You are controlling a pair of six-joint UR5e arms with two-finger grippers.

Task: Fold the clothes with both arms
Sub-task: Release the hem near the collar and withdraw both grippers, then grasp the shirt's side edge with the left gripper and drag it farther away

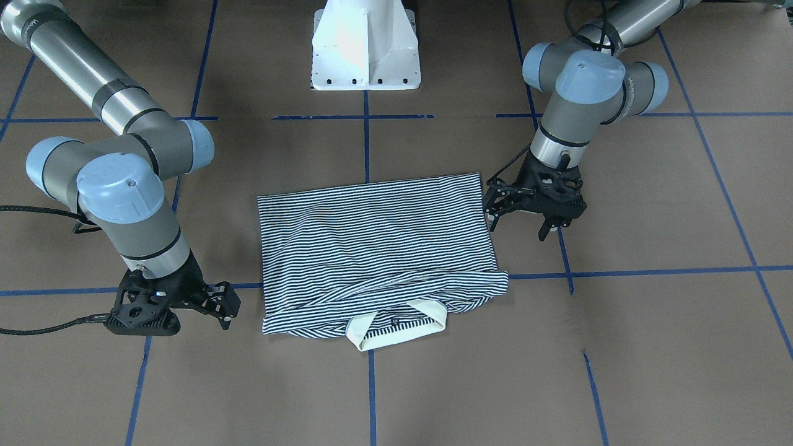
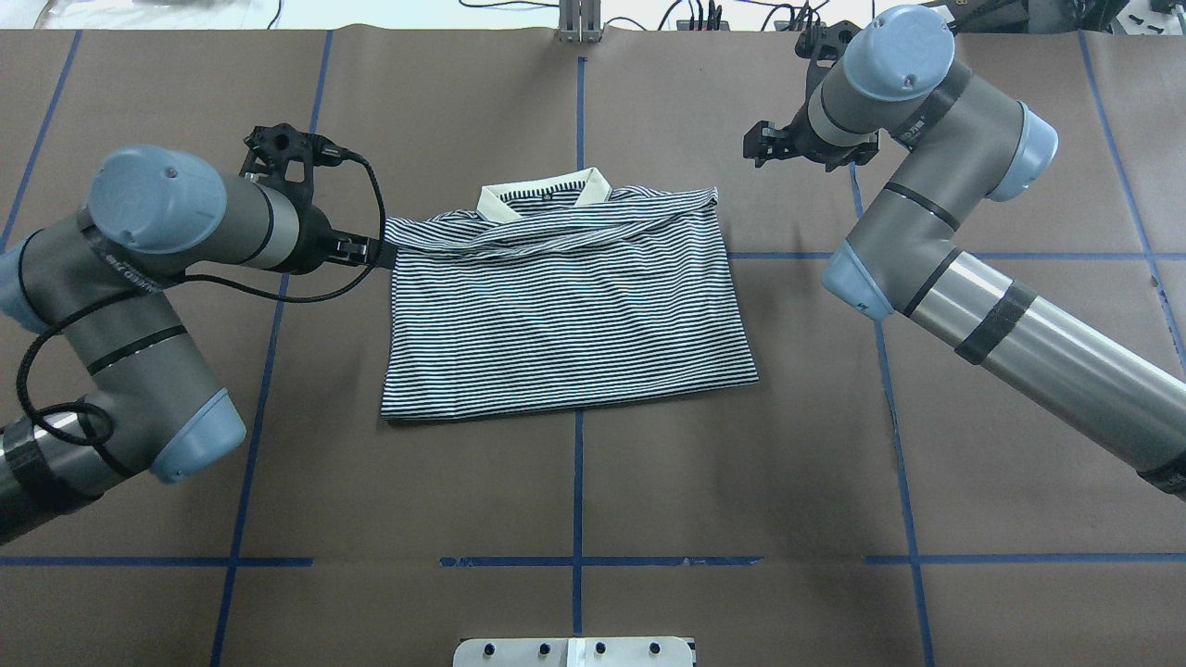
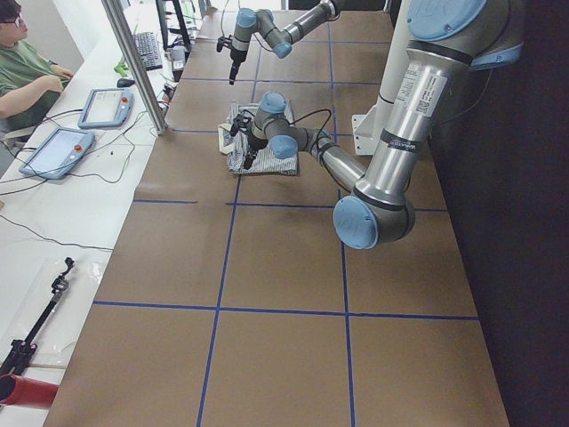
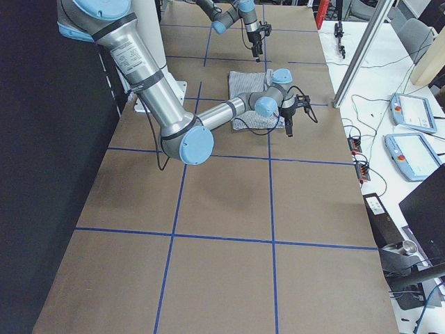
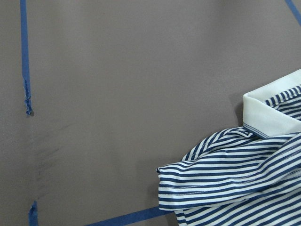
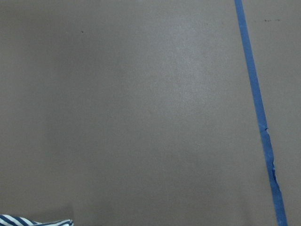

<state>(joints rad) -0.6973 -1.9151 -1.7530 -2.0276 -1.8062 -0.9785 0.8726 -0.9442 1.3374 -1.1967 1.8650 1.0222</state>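
The striped polo shirt (image 1: 372, 241) (image 2: 565, 306) lies flat on the brown table, folded into a rough rectangle, with its cream collar (image 1: 396, 328) (image 2: 547, 193) at the edge far from the robot. My left gripper (image 1: 519, 224) (image 2: 371, 250) hovers open just beside the shirt's collar-side corner, holding nothing. The left wrist view shows that corner (image 5: 211, 188) and the collar (image 5: 268, 113) lying free. My right gripper (image 1: 226, 306) (image 2: 762, 146) is open and empty, off the other collar-side corner with a gap of bare table between. Only a sliver of shirt (image 6: 33, 221) shows in the right wrist view.
The white pedestal base (image 1: 365, 49) (image 2: 574, 651) stands at the robot's edge of the table. Blue tape lines (image 1: 367, 142) grid the brown surface. A seated person (image 3: 22, 80) and control tablets (image 3: 107, 107) are at a side desk beyond the table.
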